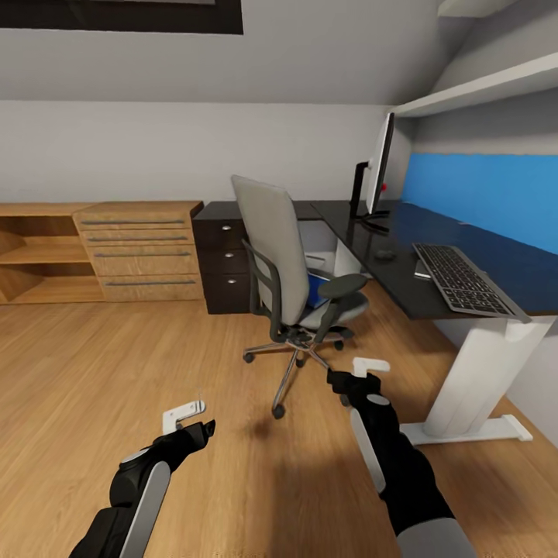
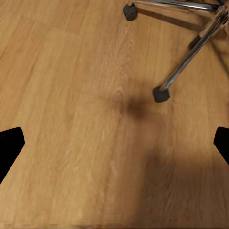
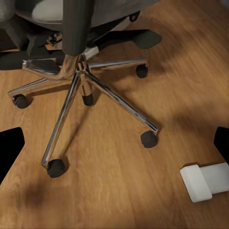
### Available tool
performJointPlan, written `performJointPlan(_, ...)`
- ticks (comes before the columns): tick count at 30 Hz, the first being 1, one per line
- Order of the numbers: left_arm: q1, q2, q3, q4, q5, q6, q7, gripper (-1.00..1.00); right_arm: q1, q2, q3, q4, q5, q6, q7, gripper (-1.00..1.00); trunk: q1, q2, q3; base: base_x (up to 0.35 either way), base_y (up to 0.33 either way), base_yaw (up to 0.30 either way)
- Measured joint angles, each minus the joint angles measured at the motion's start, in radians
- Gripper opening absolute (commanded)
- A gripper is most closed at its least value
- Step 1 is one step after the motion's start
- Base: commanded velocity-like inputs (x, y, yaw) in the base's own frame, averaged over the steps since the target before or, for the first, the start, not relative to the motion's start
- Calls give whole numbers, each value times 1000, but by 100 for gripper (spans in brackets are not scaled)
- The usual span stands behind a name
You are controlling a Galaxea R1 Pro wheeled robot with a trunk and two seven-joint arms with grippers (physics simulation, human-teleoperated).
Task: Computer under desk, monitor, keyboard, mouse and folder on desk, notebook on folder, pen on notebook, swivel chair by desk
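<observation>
Both arms are held low and forward over the wooden floor (image 1: 116,364), a travel posture that keeps them clear of the furniture during approach. The left tool (image 1: 184,415) and the right tool (image 1: 370,364) carry nothing. Both wrist views show the two dark finger tips at opposite edges of the frame, so the fingers of each tool stand apart.

The swivel chair (image 1: 267,248) stands ahead of both tools, nearer the right tool than the left, with its back turned toward you. Its chrome base (image 3: 81,78) lies just ahead of the right tool, and one castor (image 2: 161,94) sits a little ahead of the left tool. The folder (image 1: 314,288) rests on the seat, beyond the backrest, so it is mostly screened from this side. Judgement: reach it from the right tool's side, past the armrest.

The desk (image 1: 403,291) lies ahead of and outboard of the right tool. On it stand the monitor (image 1: 380,167), the mouse (image 1: 385,253) nearer the tool than the monitor, and the keyboard (image 1: 459,279) nearest. These three appear already placed. The white desk foot (image 3: 205,180) lies close beside the right tool; allow for it when advancing.
</observation>
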Motion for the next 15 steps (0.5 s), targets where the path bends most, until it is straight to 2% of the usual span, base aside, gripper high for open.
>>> performJointPlan(7, 0, 1, 0, 7, -2, 0, 0, 100, 1, 0, 0, -3, 1, 0, -1, 100, 3, -2, -27, 0, 0, 0)
performJointPlan(15, 0, 4, 1, 8, 0, 0, -2, 100, 2, -1, 0, -4, 2, -2, 0, 100, 3, -2, -27, 0, 0, 0)
